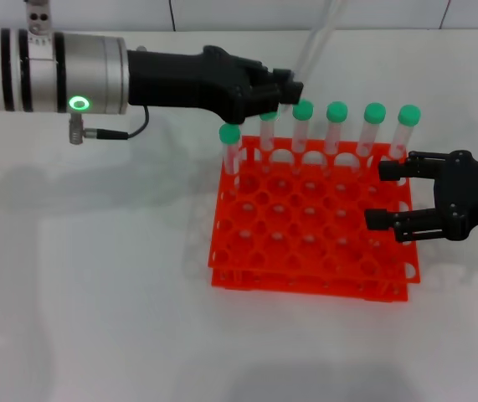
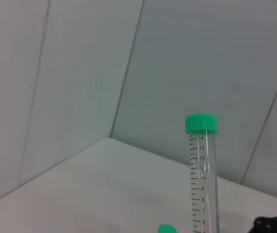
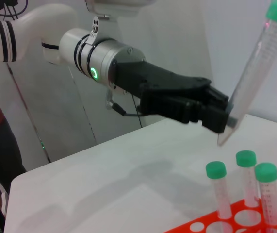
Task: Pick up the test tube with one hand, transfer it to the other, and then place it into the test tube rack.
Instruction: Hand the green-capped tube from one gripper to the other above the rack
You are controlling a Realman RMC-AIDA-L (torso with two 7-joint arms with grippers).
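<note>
Left gripper (image 1: 293, 90) holding a test tube (image 3: 251, 73) above the rack, right gripper (image 1: 387, 194) waiting open.

In your head view the held tube is only a faint clear streak running up past the frame edge, so its cap is cut off there; your right wrist view shows it plainly, tilted, its lower end clenched in the left jaws and its green cap pointing up and away. The left wrist view shows only a dark jaw edge in the bottom-right corner, one upright capped tube in front of it and a second green cap at the bottom edge. The test tube rack (image 1: 305, 276) sits on the bench (image 1: 96, 318) with six green-capped tubes (image 1: 336, 126) standing along its far side (one at the near-left end of that row), the other holes bare. The right gripper hovers at the rack's right edge, jaws spread and holding nothing.
</note>
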